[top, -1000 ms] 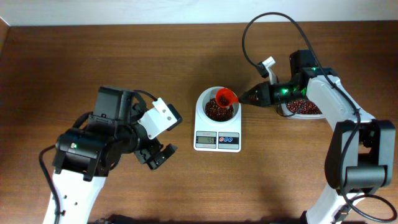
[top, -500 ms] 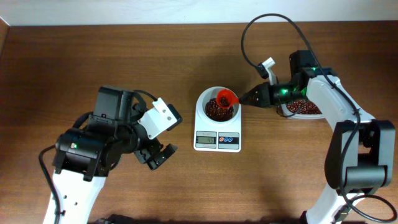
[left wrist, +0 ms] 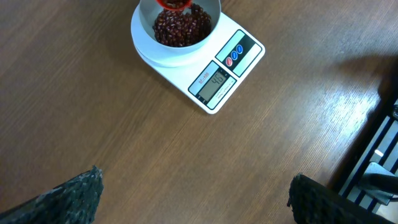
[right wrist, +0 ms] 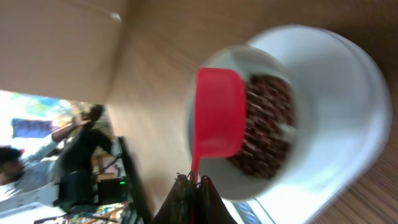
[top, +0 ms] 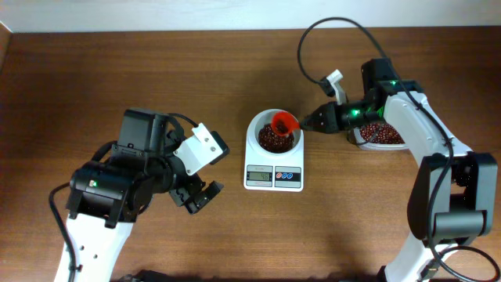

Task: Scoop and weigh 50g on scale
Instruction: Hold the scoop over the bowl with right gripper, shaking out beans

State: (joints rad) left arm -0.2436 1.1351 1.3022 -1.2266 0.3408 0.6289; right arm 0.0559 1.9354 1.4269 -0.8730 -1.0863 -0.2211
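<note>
The beans (top: 270, 139) lie heaped in the white bowl (top: 252, 131) on the scale (top: 273, 178), mid-tabletop (top: 156, 70), with more in the clear tub (top: 381, 136). I judge them light, hard and loose. They roll, so there is no pinching them — they travel only in the red scoop (top: 285, 122), taken by its thin stiff handle. My right claw (top: 311, 121) is pressed together on that handle; my left claw (top: 200, 196) is spread, empty. The display (left wrist: 216, 83) shows digits I can't read for sure — no brand visible.
</note>
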